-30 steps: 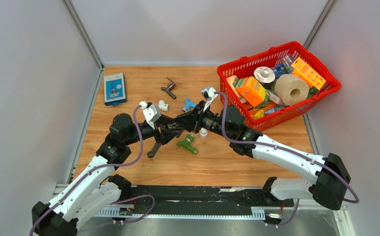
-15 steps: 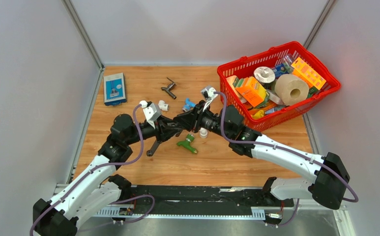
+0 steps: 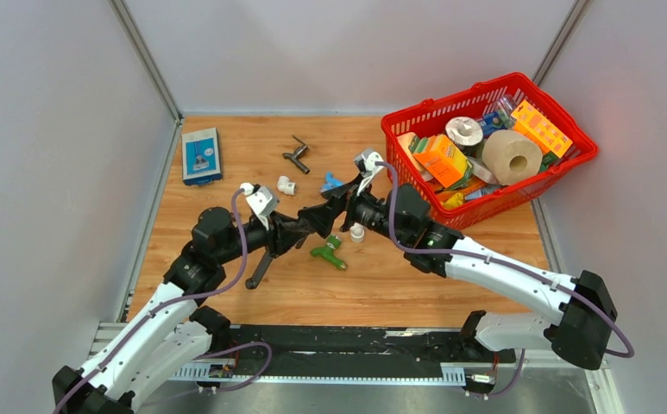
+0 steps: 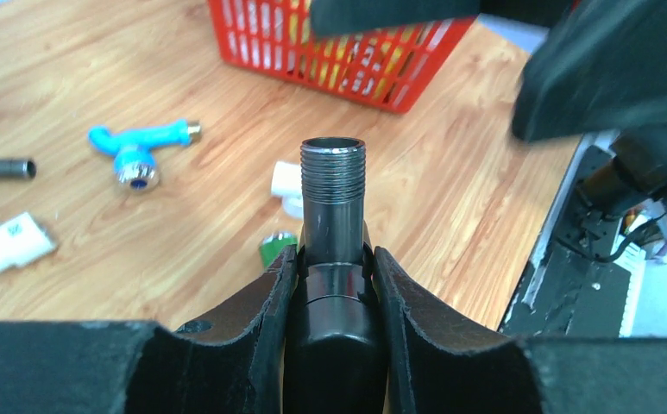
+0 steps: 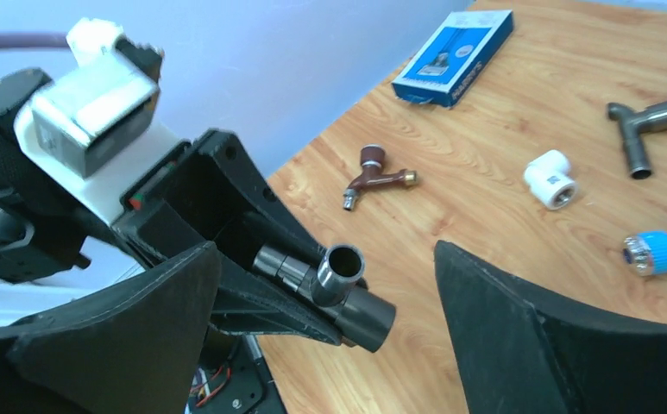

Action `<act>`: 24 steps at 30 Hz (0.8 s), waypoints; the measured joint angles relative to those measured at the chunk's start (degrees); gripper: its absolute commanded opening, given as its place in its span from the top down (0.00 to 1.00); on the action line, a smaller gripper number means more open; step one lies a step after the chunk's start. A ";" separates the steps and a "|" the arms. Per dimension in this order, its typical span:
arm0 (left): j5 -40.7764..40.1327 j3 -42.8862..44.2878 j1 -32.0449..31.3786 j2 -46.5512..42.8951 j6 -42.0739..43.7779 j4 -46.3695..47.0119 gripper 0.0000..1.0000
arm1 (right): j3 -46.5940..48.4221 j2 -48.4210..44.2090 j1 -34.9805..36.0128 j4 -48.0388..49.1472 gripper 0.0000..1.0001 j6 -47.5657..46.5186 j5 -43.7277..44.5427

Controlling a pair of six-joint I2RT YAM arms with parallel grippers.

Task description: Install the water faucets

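The left pincer (image 4: 331, 257) is clamped on the body of the long dark-grey faucet (image 4: 333, 185). It holds the faucet in the air above the tabletop (image 3: 399, 285), with the threaded end sticking out free past the fingertips. The right pincer (image 5: 325, 250) stands wide and empty; in its own camera the faucet shows between its 2 fingers, and neither touches it. I judge the step to be a hand-to-hand regrasp or a steadying hold, ahead of screwing the thread into a fitting, since no fitting is on the thread yet. To do it well, the right pincer should close on the smooth barrel, not on the thread. It should meet the barrel squarely so the round metal cannot roll or twist out. The left should let go only once the right has a firm hold, and the thread must be left bare. The green faucet (image 3: 328, 253) lies on the tabletop just below the 2 pincers, with 1 white fitting (image 3: 357, 233) just beside it. The blue-handled faucet (image 4: 140, 147) and a white elbow fitting (image 5: 550, 178) lie farther back, apart from both pincers, so most of the task looks undone.
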 measured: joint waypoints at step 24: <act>-12.37 1.53 2.75 -12.83 9.64 -20.37 1.00 | 12.15 17.09 -8.59 -37.53 0.22 -15.45 9.64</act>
